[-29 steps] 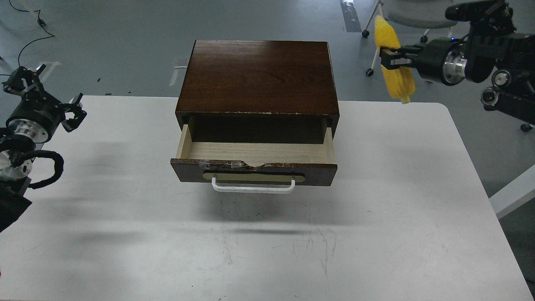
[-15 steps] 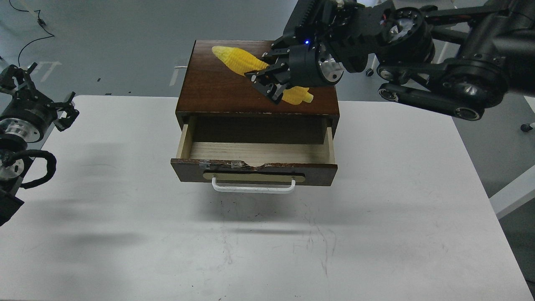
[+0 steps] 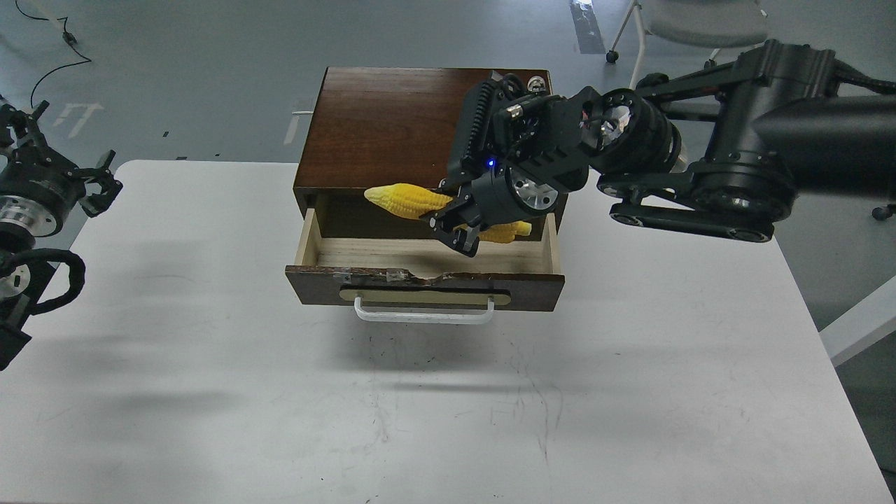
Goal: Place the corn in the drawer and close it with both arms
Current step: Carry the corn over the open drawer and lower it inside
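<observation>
Clamped around the corn [image 3: 409, 199], my right gripper [image 3: 455, 227] holds it crosswise above the open drawer [image 3: 427, 255], so I judge placement is underway and next calls for lowering and letting go.

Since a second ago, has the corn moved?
Yes. The corn, held in the right gripper, went from beyond the cabinet's right side, leftward and toward the camera, to over the open drawer.
</observation>
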